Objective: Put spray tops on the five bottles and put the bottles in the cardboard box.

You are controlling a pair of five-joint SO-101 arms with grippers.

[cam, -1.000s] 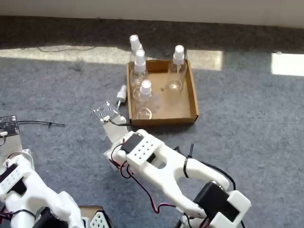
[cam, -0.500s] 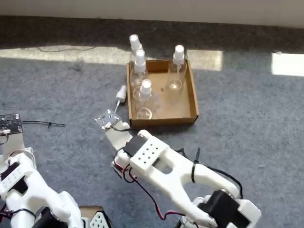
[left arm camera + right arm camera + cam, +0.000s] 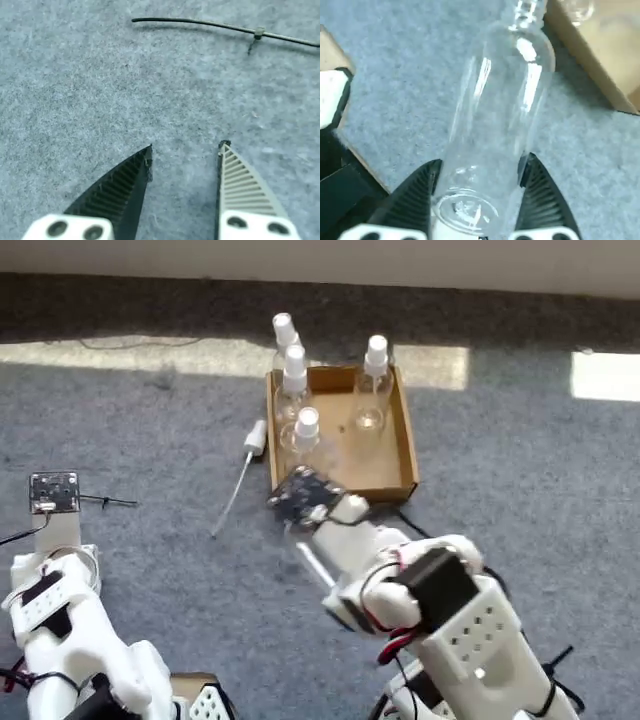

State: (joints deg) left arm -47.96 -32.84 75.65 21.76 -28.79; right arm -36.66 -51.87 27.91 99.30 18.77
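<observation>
My right gripper [image 3: 480, 170] is shut on a clear bottle [image 3: 500, 100] with no top; its open neck points toward a corner of the cardboard box [image 3: 600, 75]. In the high view the right arm [image 3: 440, 590] sits in front of the box [image 3: 405, 435]. Three bottles with white spray tops [image 3: 376, 355] [image 3: 295, 368] [image 3: 306, 426] stand in the box. Another capped bottle [image 3: 284, 332] is at its far left corner. A loose spray top [image 3: 256, 436] with a long tube lies on the carpet left of the box. My left gripper [image 3: 182, 150] is open over bare carpet.
Grey carpet covers the floor. A black cable tie [image 3: 225, 26] lies just ahead of the left gripper, also visible as a thin black cable tie [image 3: 100, 502] at the left. The left arm [image 3: 60, 600] is at the lower left. Sunlit patches lie behind the box.
The right arm has swung from the box's front left to directly in front of it, uncovering the loose spray top's tube. The left arm has shifted slightly to the right.
</observation>
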